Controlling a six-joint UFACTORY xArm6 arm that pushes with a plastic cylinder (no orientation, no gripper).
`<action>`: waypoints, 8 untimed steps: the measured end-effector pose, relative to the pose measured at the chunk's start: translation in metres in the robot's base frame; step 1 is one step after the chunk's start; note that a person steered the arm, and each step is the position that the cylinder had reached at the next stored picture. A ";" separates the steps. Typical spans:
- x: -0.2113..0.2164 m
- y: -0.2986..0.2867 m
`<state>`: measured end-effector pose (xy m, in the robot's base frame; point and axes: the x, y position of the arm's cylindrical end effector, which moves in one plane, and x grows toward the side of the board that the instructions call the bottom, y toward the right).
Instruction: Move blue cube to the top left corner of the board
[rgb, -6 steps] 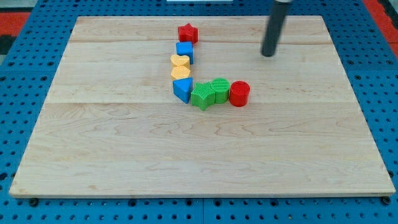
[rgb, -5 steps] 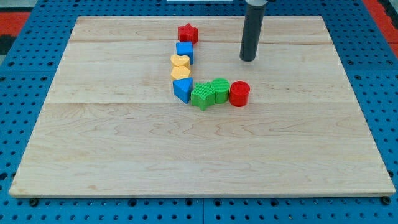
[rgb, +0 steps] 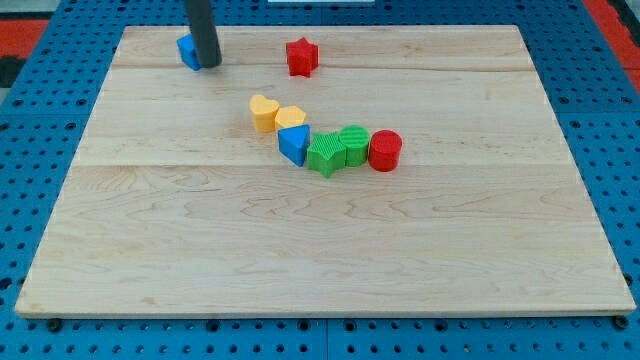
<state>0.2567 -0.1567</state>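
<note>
The blue cube (rgb: 187, 50) sits near the board's top left, partly hidden behind my rod. My tip (rgb: 209, 62) touches the cube's right side. A red star (rgb: 301, 56) lies to the right of them at the view's top. Lower, a yellow heart (rgb: 263, 112) and a yellow block (rgb: 291, 119) lie side by side, next to a blue triangular block (rgb: 293, 144).
Two green blocks (rgb: 325, 154) (rgb: 354, 145) and a red cylinder (rgb: 385, 149) form a row right of the blue triangular block. The wooden board (rgb: 320, 250) lies on a blue pegboard.
My tip swept from the view's top right to the top left, pushing the blue cube there. The yellow heart shifted left and down; the red star barely moved.
</note>
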 end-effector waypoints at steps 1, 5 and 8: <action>-0.016 0.017; -0.026 -0.003; 0.033 0.043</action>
<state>0.2894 -0.1134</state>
